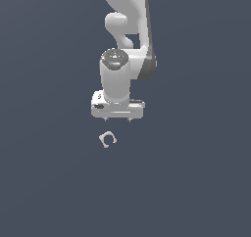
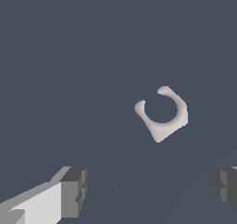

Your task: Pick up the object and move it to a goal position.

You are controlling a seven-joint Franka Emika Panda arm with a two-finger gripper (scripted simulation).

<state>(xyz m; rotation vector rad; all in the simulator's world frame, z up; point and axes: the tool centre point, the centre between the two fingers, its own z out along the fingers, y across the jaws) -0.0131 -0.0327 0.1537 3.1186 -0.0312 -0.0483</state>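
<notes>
Pale ring point(image 2: 163, 118) clear, fingers point(image 2: 74, 191) cropped

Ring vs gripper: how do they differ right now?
Size: the ring is far smaller than the gripper.
Shape: the ring is a curved C with nubs; the gripper is blocky with two short fingers.
Pose: the ring lies apart on the floor; the gripper hangs open.
Both are pale.

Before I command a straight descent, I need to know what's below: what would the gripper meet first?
Probably the bare floor. The open gripper points down, and the ring lies off its centreline, apart from both fingers.
</notes>
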